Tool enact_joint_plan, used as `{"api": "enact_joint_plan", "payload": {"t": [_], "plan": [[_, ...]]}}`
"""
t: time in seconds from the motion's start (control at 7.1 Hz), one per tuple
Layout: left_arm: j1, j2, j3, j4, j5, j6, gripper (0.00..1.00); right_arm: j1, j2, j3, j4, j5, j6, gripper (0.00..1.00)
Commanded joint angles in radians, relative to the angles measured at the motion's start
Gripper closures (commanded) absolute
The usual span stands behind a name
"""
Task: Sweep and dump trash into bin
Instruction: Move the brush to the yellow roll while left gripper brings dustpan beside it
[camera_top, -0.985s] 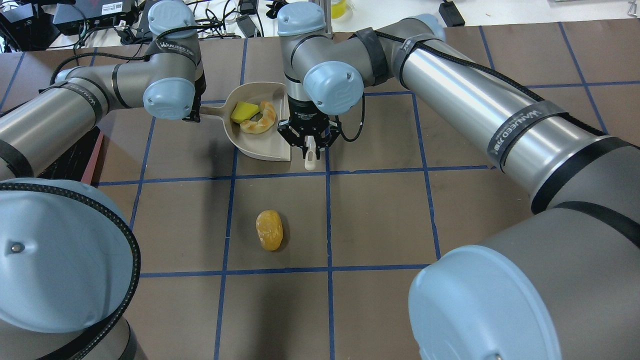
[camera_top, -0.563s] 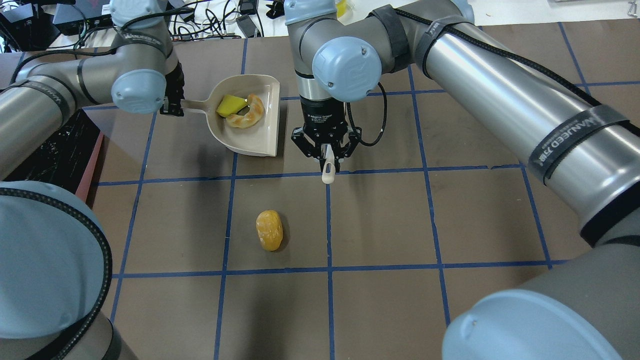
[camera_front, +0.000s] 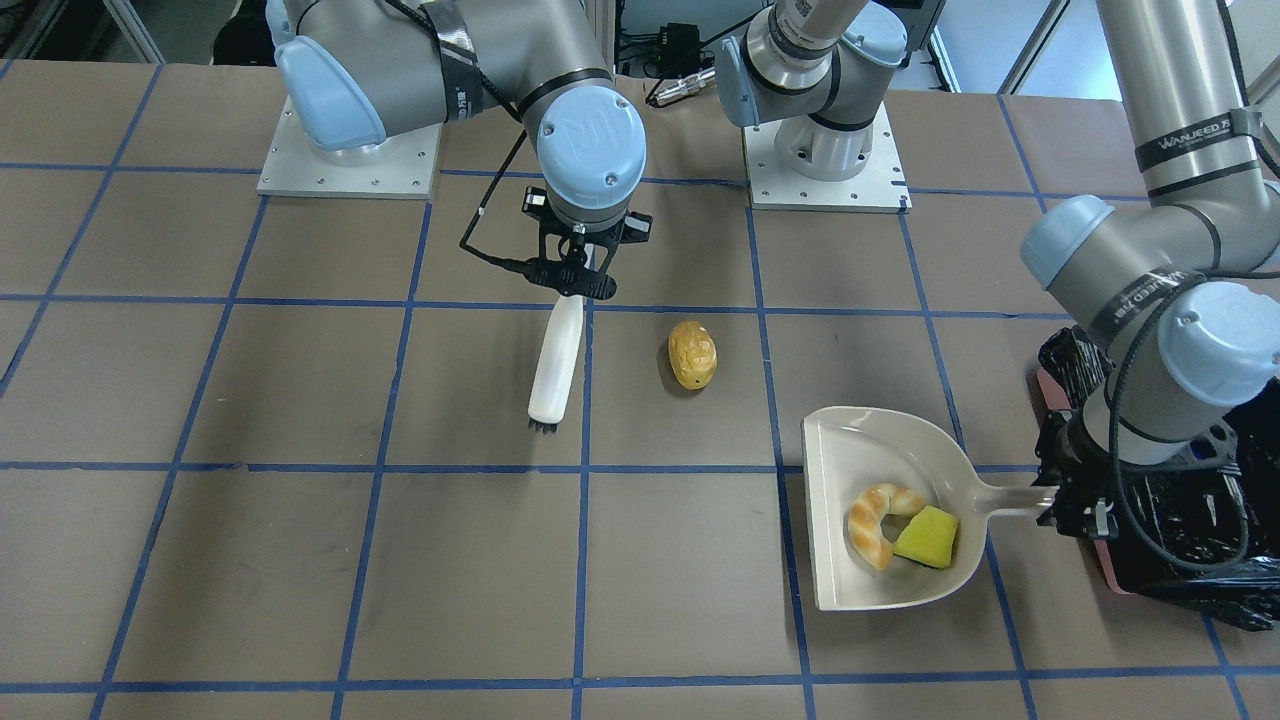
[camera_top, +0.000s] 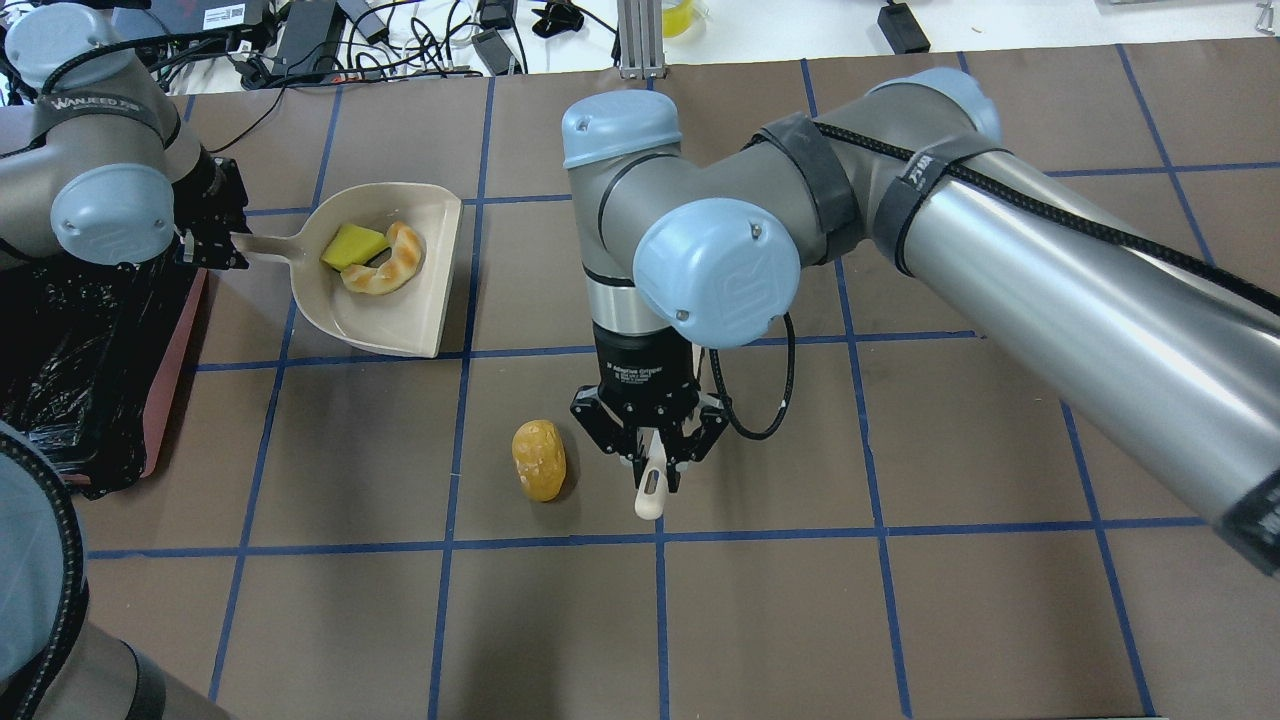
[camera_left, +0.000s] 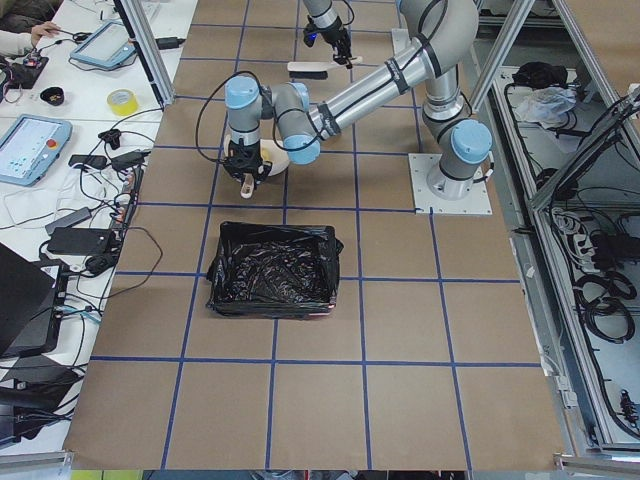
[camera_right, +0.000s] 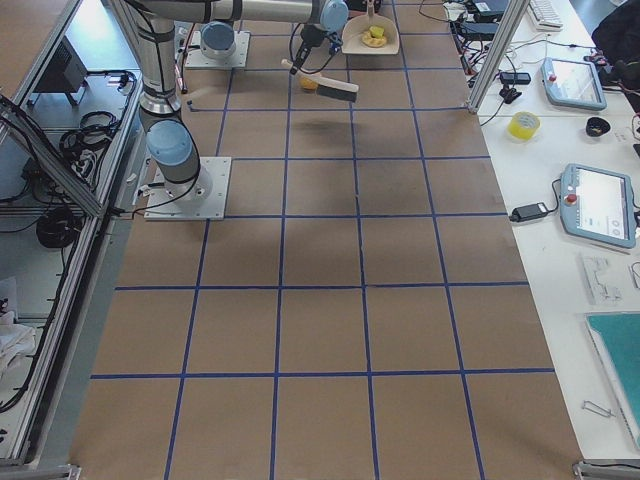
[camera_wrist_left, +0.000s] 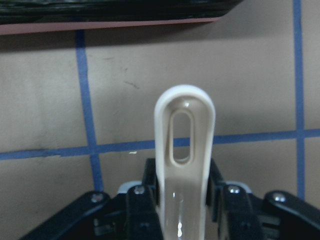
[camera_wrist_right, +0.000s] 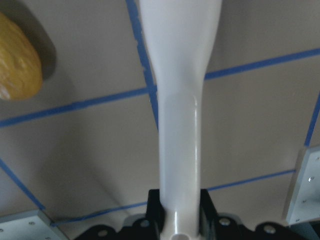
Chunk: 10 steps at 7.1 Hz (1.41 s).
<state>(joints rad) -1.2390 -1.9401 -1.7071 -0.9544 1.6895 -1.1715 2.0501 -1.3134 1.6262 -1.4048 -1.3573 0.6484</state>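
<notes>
One potato-like oval (camera_top: 539, 459) lies just beside the right end effector (camera_top: 652, 468).

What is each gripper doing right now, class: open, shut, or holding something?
Left gripper: shut on the handle of the dustpan.
Right gripper: shut on the handle of the brush.

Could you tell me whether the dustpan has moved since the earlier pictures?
Yes. In the overhead view the dustpan has shifted left, toward the bin; it now lies wholly left of the blue tape line it straddled before.
</notes>
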Motion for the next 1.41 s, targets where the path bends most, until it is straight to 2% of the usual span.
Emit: {"api": "enact_joint_plan", "payload": {"t": [0.0,0.28,0.42,0.7,0.84,0.99,1.27], "plan": [[0.006,0.136,-0.212,0.08,0.044,0.012,1.0,0.098,-0.035,0.114,-0.093,0.046,0.18,0.94],[0.003,0.232,-0.339,0.085,0.079,-0.023,1.0,0.128,-0.027,0.182,-0.199,0.061,0.265,0.94],[-0.005,0.262,-0.383,0.104,0.073,-0.121,1.0,0.157,-0.026,0.217,-0.308,0.175,0.324,0.94],[-0.046,0.306,-0.461,0.152,0.097,-0.12,1.0,0.182,0.0,0.241,-0.409,0.208,0.376,0.93],[-0.053,0.299,-0.524,0.301,0.11,-0.116,1.0,0.188,0.003,0.235,-0.431,0.208,0.396,0.93],[-0.068,0.294,-0.538,0.354,0.122,-0.103,1.0,0.19,0.005,0.234,-0.431,0.202,0.396,0.93],[-0.105,0.297,-0.554,0.353,0.16,-0.106,1.0,0.19,0.006,0.231,-0.433,0.201,0.396,0.93]]}}
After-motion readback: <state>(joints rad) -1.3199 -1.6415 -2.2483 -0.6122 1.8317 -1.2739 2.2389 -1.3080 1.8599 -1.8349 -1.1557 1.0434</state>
